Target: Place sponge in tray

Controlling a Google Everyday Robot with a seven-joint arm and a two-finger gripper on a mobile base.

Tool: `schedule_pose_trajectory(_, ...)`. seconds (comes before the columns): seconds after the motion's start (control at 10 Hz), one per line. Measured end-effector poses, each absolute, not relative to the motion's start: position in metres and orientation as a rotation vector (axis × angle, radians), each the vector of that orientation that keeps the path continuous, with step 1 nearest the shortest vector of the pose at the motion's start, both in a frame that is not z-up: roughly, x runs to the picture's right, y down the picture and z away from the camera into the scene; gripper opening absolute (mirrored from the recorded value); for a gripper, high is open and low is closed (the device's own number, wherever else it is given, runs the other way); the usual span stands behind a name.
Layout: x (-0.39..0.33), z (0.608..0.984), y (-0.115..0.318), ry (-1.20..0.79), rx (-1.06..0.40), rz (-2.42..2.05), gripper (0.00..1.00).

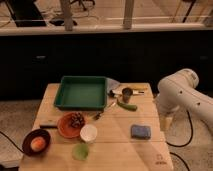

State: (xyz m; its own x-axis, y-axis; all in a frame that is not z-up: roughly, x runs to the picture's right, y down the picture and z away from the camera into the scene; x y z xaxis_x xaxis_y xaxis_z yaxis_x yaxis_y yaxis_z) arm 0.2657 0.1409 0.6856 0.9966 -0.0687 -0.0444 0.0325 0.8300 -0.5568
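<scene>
Blue-grey sponge (141, 131) lies at the worktop's (115, 150) four o'clock, well apart from the tray (82, 93) at eleven. My end effector (167, 122) hangs at three o'clock; whether it is apart or together I cannot tell. Reaching for the sponge comes next, I judge.

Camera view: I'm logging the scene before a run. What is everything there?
table: one, pale wood, centre
tray: one, green, far left of table
sponge: one, blue-grey, near right
plate: one, orange, in front of tray
cup: one, white, right of plate
bowl: one, dark, near left corner
blob: one, pale green, front edge
cylinder: one, dark, right of tray
arm: one, white, right of table
gripper: one, pale, beside table's right edge
</scene>
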Motion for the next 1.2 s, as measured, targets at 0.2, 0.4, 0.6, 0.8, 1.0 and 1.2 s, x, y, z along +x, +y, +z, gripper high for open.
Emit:
schedule_pose_trajectory(0.2,0.254,0.698,0.151,0.059,-0.596,-0.071,0.8)
schedule_pose_trajectory(0.4,0.248,0.701,0.155,0.058,-0.601,-0.088,0.8)
schedule_pose_trajectory(0.6,0.24,0.708,0.162,0.056,-0.606,-0.112,0.8)
schedule_pose_trajectory(0.8,0.23,0.723,0.171,0.054,-0.607,-0.136,0.8)
schedule_pose_trajectory(1.0,0.226,0.73,0.178,0.052,-0.611,-0.152,0.8)
schedule_pose_trajectory(1.2,0.223,0.735,0.18,0.047,-0.61,-0.163,0.8)
